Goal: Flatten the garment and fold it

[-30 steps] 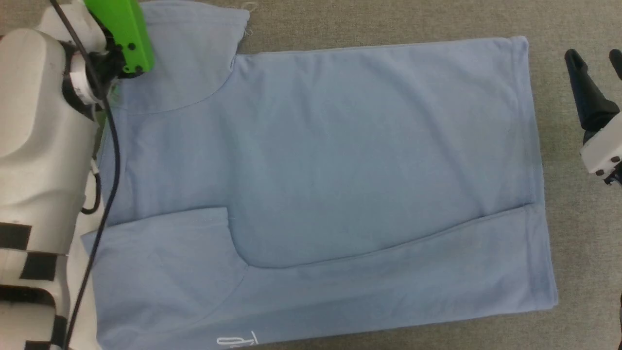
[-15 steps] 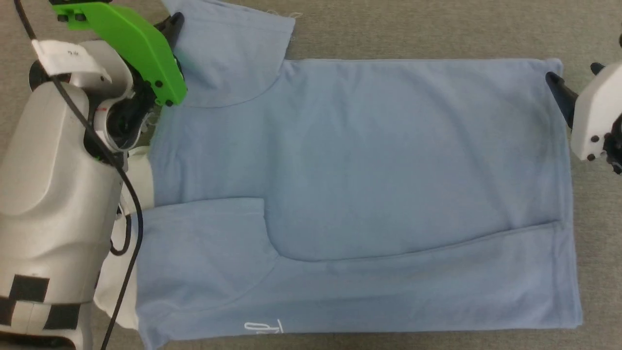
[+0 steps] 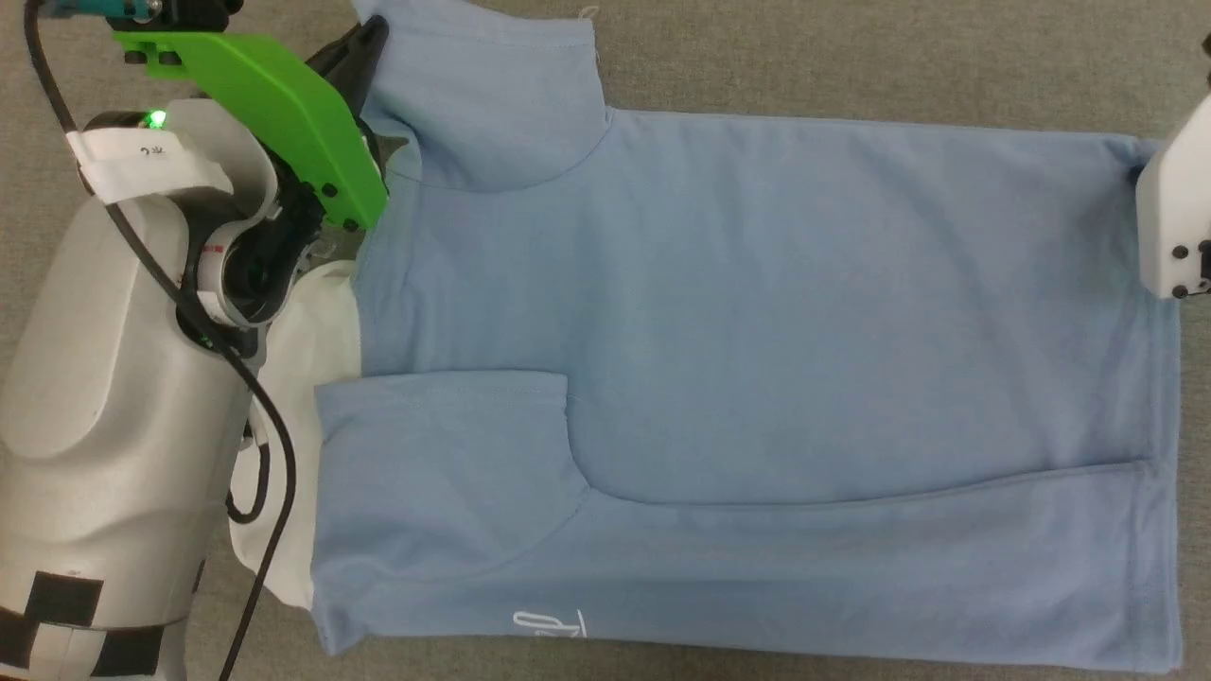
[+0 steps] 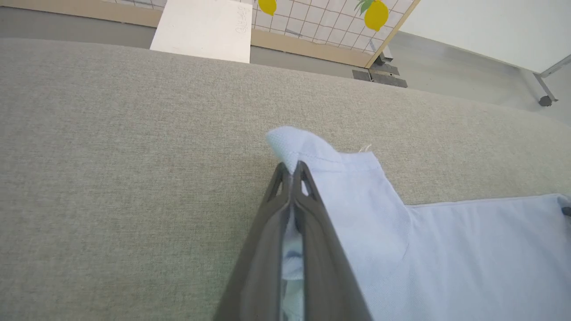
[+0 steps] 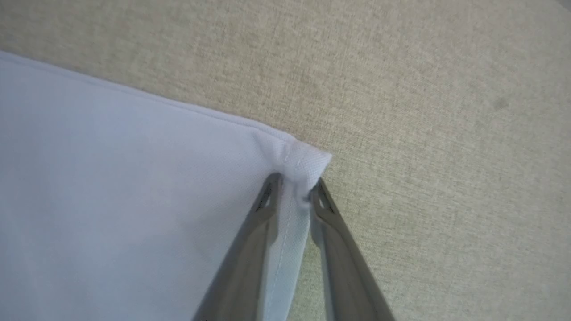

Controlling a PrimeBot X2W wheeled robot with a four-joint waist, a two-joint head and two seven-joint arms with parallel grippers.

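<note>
At your far left the pale left arm (image 3: 95,397) comes up the head view, carrying a green bracket (image 3: 274,113). Past the bracket, your left gripper (image 3: 367,47) is clamped on the outer corner of the upper sleeve (image 3: 492,104). In the left wrist view its two dark fingers (image 4: 312,232) are pressed together, blue cloth shows in the slit between them, and a small nub of sleeve pokes out beyond the tips. Behind it in that view stand a white board (image 4: 205,29) and a gridded panel with lemons (image 4: 339,18).

The garment (image 3: 757,303) lies flat on the grey-beige woven surface (image 3: 851,57), neck toward your left and hem toward your right. Its white collar (image 3: 317,326) peeks out at the left edge, just beside the arm. The near side is folded over onto the body, so the lower sleeve (image 3: 445,463) lies on top of the shirt. The white cursive logo (image 3: 549,626) shows at the near edge.

At the far right, the white housing (image 3: 1171,218) of your right arm sits over the far hem corner. In the right wrist view the right gripper (image 5: 295,185) has its fingers drawn narrow on either side of that corner. The cloth is puckered between the tips and bulges just past them, so it has the hem corner in its grip.
</note>
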